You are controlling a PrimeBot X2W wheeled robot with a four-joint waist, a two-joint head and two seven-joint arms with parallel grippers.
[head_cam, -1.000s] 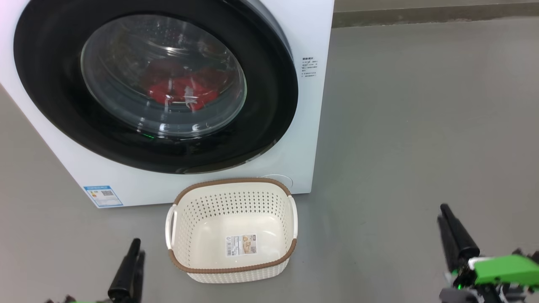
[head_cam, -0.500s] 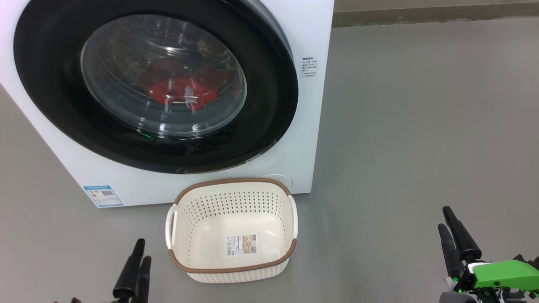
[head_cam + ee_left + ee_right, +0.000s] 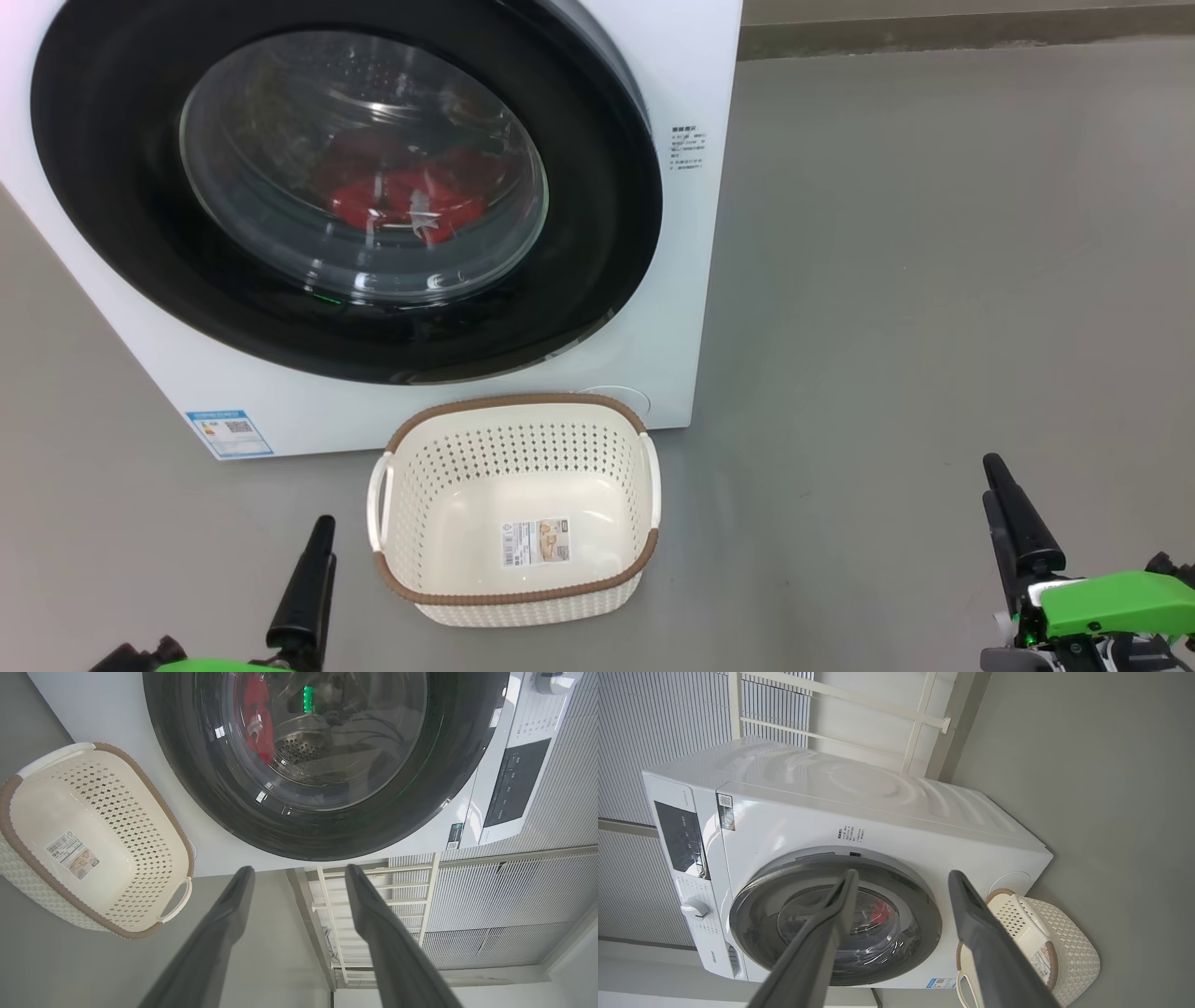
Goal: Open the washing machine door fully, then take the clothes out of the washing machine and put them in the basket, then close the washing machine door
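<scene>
Left gripper (image 3: 299, 870) has its two long dark fingers spread wide with nothing between them. In its wrist view they point toward the edge of the washing machine door (image 3: 187, 788), with a pale slatted wall (image 3: 490, 905) off to the right. In the head view it sits low at the left, just beside the basket (image 3: 513, 403) but apart from it, above the grey floor (image 3: 934, 280). Right gripper (image 3: 902, 873) is spread just as wide and also holds nothing. In the head view it sits at the lower right with a green housing (image 3: 1111, 602) behind its fingers, well apart from both the basket and the washing machine (image 3: 691, 56). That white machine stands on the floor, with a small blue label sticker (image 3: 229, 434) near its bottom left corner, and the right wrist view shows a dark control panel (image 3: 682, 840) and a dial (image 3: 696, 907). The round glossy black door lies against the machine's front, though I cannot tell whether it is latched. Through its bulging glass window the clothes (image 3: 401, 201) show as a bright red heap with a bit of white, lying low in the drum. The basket stands upright on the floor just in front of the machine's lower front, toward its right side. It is cream and perforated, with a brown rim and a paper label (image 3: 535, 543) on its bottom.
</scene>
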